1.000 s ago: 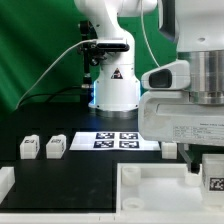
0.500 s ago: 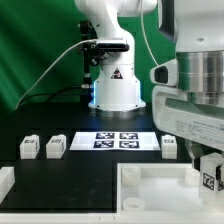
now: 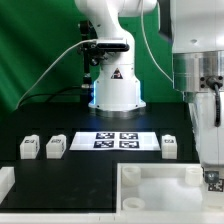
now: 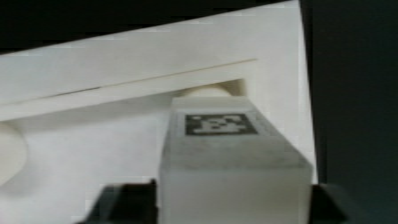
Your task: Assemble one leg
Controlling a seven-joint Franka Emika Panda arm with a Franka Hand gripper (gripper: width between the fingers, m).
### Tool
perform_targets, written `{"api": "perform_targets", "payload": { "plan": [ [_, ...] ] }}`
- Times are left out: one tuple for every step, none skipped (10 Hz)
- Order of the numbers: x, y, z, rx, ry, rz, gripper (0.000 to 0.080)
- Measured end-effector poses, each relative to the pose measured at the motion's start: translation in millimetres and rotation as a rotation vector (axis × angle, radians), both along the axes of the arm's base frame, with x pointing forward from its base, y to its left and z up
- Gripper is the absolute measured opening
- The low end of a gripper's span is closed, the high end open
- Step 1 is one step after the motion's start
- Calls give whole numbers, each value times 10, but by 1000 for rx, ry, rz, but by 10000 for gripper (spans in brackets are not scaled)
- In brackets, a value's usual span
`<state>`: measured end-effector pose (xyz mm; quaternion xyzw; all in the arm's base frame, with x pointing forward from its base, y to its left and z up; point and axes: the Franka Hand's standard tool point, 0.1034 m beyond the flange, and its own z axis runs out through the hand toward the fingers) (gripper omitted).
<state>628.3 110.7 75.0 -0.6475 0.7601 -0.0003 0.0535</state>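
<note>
The claw (image 3: 212,181) is gripping the small white plastic leg (image 4: 222,150), tag facing the wrist camera, at the lower right of the exterior frame, standing in the corner of the large white rimmed square part (image 3: 150,182) lying on the black worktop (image 3: 80,172).

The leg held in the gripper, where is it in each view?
Exterior view: the held leg stands under the gripper at that view's right edge, in the corner of the white rimmed square part.
Wrist view: the held leg fills the centre, tag facing the camera.
Shared landmark: the white rimmed square part behind it.
</note>
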Motion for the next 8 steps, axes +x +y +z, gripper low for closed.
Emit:
{"api": "perform_targets", "payload": {
  "plan": [
    [-3,1,-8,-5,-3,60,522],
    [0,24,-21,-18,-18,204,522],
    [12,63,-9,-25,-28,320,622],
    [27,86,9,-41,-46,521,641],
    [22,77,0,-48,-50,599,641],
    [21,70,-2,-57,-56,686,648],
    [22,62,-3,-68,-62,791,648],
    [22,55,-6,-89,-63,935,649]
  ]
}}
